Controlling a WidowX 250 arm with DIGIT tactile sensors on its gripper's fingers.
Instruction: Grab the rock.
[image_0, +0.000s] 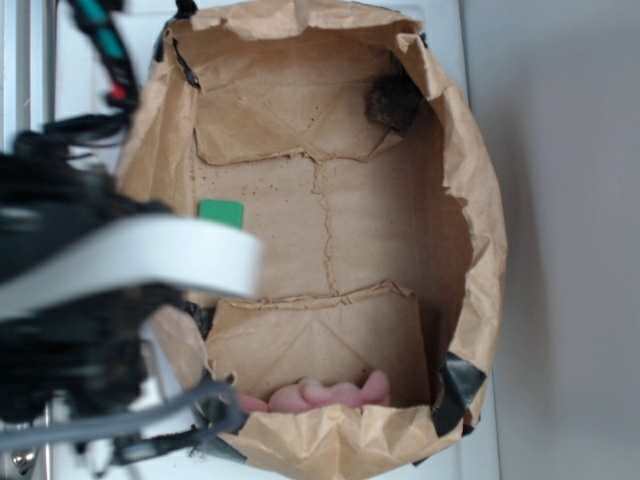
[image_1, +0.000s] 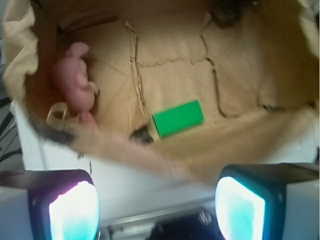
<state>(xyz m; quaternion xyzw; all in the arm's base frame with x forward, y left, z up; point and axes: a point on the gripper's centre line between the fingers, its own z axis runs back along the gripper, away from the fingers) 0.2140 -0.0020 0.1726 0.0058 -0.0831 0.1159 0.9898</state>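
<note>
Rock (image_0: 391, 102): dark, speckled, rounded lump, tucked in the far right corner of the paper-lined box (image_0: 480, 200), touching the crumpled wall there. In the wrist view only a dark blur at the top edge, probably the same rock (image_1: 226, 14); too soft to be sure.

Green block (image_1: 178, 118): flat, rectangular, smooth, lying on the box floor well apart from the rock. Exterior view shows just its far edge (image_0: 220, 211); the rest is hidden behind the arm (image_0: 120, 262). Wrist view shows it whole.

Pink soft thing (image_1: 75, 80): lumpy, against the near wall in the exterior view (image_0: 330, 393), half hidden by the rim there; plainer in the wrist view.

Gripper (image_1: 157, 205): fingers (image_1: 72, 207) wide apart, nothing between them, outside the box rim, well apart from the rock.

Box lining is creased brown paper with torn flaps, black tape at the corners. It stands on a white surface (image_0: 550, 240).
</note>
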